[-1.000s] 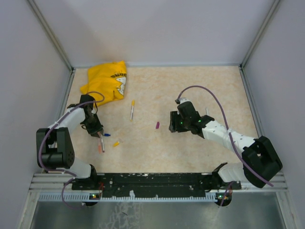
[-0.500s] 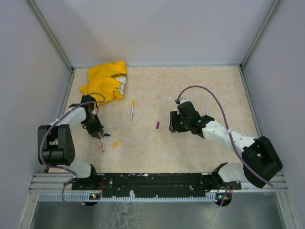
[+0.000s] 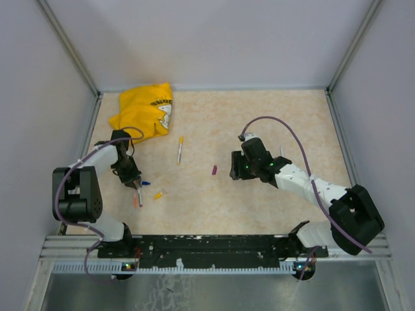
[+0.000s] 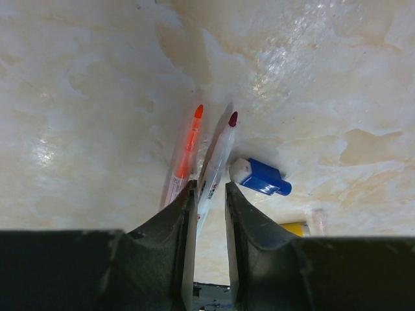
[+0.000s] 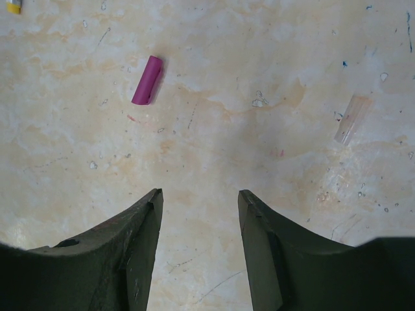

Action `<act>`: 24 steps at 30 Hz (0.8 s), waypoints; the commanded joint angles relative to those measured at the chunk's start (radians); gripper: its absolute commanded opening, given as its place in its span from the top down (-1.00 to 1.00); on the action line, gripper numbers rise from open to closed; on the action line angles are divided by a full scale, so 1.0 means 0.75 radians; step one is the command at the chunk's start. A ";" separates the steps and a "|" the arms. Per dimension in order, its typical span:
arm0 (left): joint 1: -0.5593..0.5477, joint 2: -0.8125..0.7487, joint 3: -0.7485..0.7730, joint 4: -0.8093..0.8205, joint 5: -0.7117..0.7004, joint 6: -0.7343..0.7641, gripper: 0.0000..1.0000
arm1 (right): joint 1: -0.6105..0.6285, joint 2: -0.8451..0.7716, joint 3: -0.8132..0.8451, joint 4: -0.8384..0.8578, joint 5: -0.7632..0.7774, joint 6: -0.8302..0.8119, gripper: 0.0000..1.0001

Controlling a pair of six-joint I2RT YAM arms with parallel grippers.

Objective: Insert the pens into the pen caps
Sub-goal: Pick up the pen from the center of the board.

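Clutter hems in my left gripper point(image 4: 209, 188), its jaws narrow astride a white pen point(image 4: 217, 155) lying on the table point(image 3: 259, 116); I cannot tell whether they pinch it. An orange pen point(image 4: 187, 152) lies just beside it, a blue cap point(image 4: 262, 177) near the other flank. My right gripper point(image 5: 200, 192) hangs wide, holding nothing, with a purple cap point(image 5: 147, 80) beyond its fingers. A yellow cloth point(image 3: 146, 110) fills the far-left corner.
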 commanded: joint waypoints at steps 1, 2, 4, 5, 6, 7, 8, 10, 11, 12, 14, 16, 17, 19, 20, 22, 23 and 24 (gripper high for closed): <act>0.003 0.021 -0.008 0.043 0.010 0.021 0.43 | -0.009 -0.021 0.000 0.046 0.001 -0.024 -0.01; 0.004 0.027 -0.009 0.046 0.012 0.024 0.44 | -0.009 -0.021 -0.001 0.044 0.002 -0.023 -0.01; 0.003 0.038 -0.010 0.055 0.012 0.028 0.44 | -0.007 -0.023 -0.001 0.045 0.002 -0.022 -0.01; 0.003 0.042 -0.011 0.059 0.011 0.032 0.45 | -0.008 -0.023 -0.001 0.045 0.002 -0.021 -0.01; 0.004 0.050 -0.013 0.060 0.009 0.032 0.45 | -0.008 -0.023 -0.002 0.046 0.002 -0.019 -0.01; 0.002 0.055 -0.013 0.062 0.008 0.036 0.45 | -0.009 -0.023 -0.003 0.046 0.004 -0.018 -0.01; 0.004 0.061 -0.013 0.064 0.008 0.038 0.45 | -0.008 -0.023 -0.003 0.046 0.003 -0.017 -0.01; 0.004 0.069 -0.015 0.070 0.005 0.043 0.46 | -0.008 -0.024 -0.005 0.046 0.002 -0.015 -0.01; 0.003 0.072 -0.015 0.071 0.003 0.043 0.46 | -0.009 -0.025 -0.005 0.046 0.002 -0.015 -0.01; 0.003 0.075 -0.016 0.073 0.000 0.042 0.46 | -0.009 -0.024 -0.005 0.046 0.004 -0.016 -0.01; 0.003 0.080 -0.016 0.076 0.000 0.045 0.47 | -0.008 -0.025 -0.005 0.046 0.006 -0.015 -0.01; 0.003 0.082 -0.016 0.080 0.005 0.045 0.53 | -0.009 -0.025 -0.003 0.046 0.005 -0.015 -0.01; 0.003 0.082 -0.017 0.080 0.008 0.045 0.55 | -0.009 -0.024 -0.003 0.046 0.008 -0.014 -0.01; 0.002 0.078 -0.015 0.084 0.017 0.048 0.62 | -0.008 -0.023 -0.001 0.046 0.009 -0.016 -0.01; 0.003 0.076 -0.014 0.085 0.020 0.052 0.67 | -0.008 -0.024 -0.001 0.047 0.010 -0.017 -0.01; 0.002 0.072 -0.007 0.079 0.019 0.057 0.72 | -0.008 -0.021 -0.002 0.051 0.009 -0.017 -0.01; 0.002 0.069 -0.005 0.074 0.019 0.058 0.73 | -0.009 -0.019 -0.002 0.051 0.007 -0.017 -0.01; 0.003 0.064 -0.002 0.070 0.018 0.057 0.74 | -0.009 -0.017 -0.002 0.053 0.006 -0.017 -0.01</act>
